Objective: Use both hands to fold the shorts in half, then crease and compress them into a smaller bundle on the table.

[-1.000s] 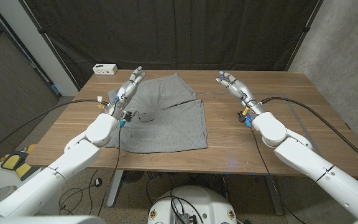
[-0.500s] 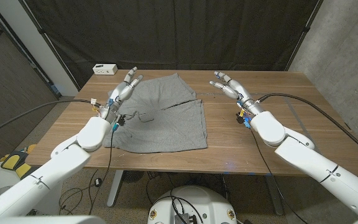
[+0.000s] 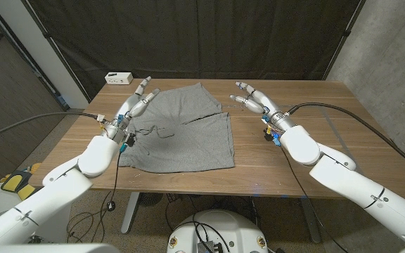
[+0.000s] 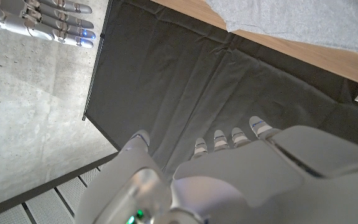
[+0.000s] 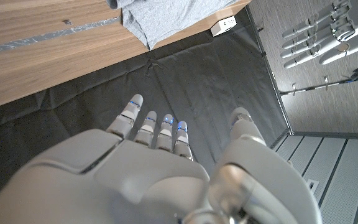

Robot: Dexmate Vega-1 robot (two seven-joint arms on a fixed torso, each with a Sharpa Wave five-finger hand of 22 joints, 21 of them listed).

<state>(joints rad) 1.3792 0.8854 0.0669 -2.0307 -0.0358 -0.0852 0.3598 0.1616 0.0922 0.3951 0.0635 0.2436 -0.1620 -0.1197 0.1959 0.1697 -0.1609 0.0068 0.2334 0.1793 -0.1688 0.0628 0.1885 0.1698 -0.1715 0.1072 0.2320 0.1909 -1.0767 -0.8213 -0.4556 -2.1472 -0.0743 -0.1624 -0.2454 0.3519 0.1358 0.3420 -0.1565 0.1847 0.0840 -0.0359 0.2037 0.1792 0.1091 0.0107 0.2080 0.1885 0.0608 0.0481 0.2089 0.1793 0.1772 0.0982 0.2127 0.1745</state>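
My left hand [image 3: 136, 100] and right hand [image 3: 253, 100] hover with fingers spread, holding nothing, flanking the grey shorts [image 3: 181, 130] on the table [image 3: 315, 140].

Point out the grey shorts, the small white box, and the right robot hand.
Grey fabric shorts [image 3: 181, 133], head view, middle of the cloth.
Small white rectangular box [image 3: 119, 77], head view, its front face.
Right robot hand [image 3: 253, 100], head view, back of the hand.

Small white box [image 3: 119, 77] at the wooden table's [image 3: 315, 140] far-left corner.
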